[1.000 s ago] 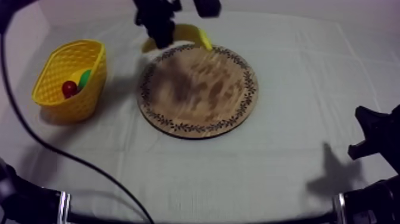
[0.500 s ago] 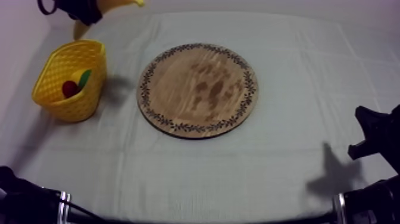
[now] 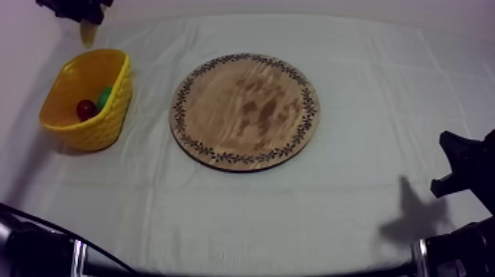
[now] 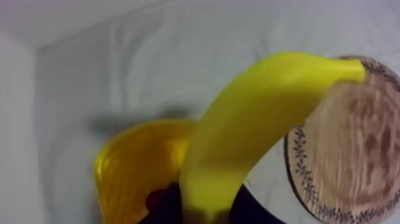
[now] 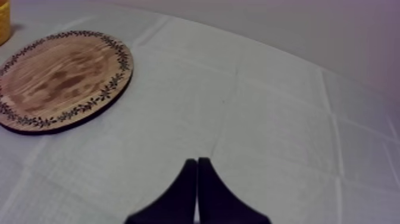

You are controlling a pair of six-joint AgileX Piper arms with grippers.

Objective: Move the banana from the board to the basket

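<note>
Cloth-covered table point(image 3: 353, 184) — left jaws clamp banana point(image 4: 250, 119) above yellow basket point(image 3: 96, 125).

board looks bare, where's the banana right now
The banana is in the left tool, held in the air by the basket's far end at the table's left, off the board.

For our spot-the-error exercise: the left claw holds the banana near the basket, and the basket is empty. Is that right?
No. The basket is not empty: the top view shows a small red fruit and something green in it. The left claw does hold the banana near it.
</note>
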